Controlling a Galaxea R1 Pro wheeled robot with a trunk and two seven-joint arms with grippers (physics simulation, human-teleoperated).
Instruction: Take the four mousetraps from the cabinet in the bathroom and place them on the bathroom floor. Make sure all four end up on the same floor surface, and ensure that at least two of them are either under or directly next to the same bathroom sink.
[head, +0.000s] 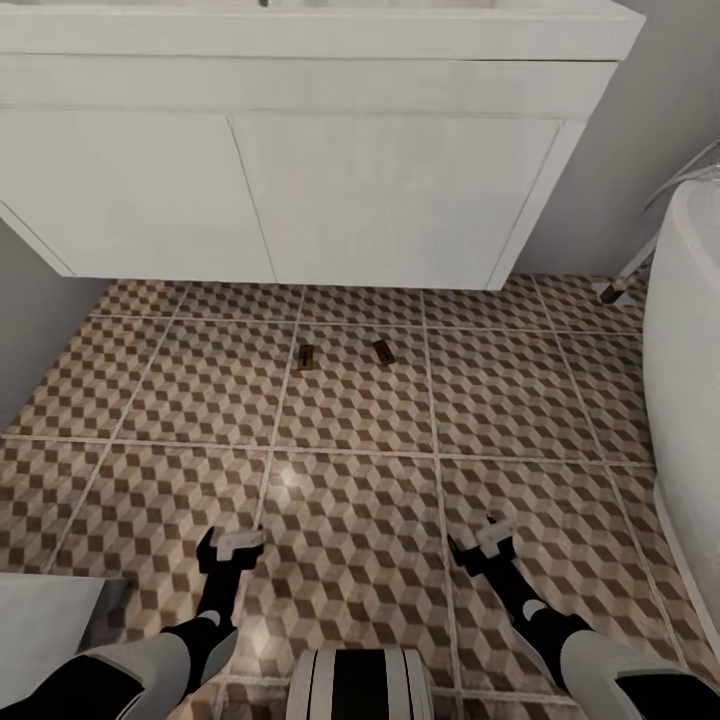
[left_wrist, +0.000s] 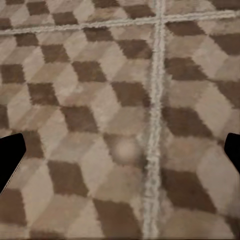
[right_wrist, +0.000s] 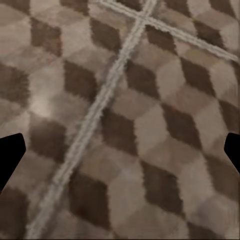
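Two mousetraps lie on the cube-patterned bathroom floor (head: 500, 400) just in front of the white sink vanity (head: 300, 190): one mousetrap (head: 306, 357) to the left, the other mousetrap (head: 383, 351) to the right. My left gripper (head: 231, 549) hovers over the tiles well short of them, open and empty. My right gripper (head: 482, 541) is likewise open and empty above the floor. In the left wrist view the fingertips (left_wrist: 10, 157) stand wide apart over bare tile; the right wrist view shows its fingertips (right_wrist: 10, 155) spread the same way.
A white bathtub (head: 685, 350) curves along the right side, with a metal leg (head: 625, 280) by the wall. A grey wall (head: 30, 320) bounds the left. A pale grey surface (head: 45, 625) sits at the lower left corner.
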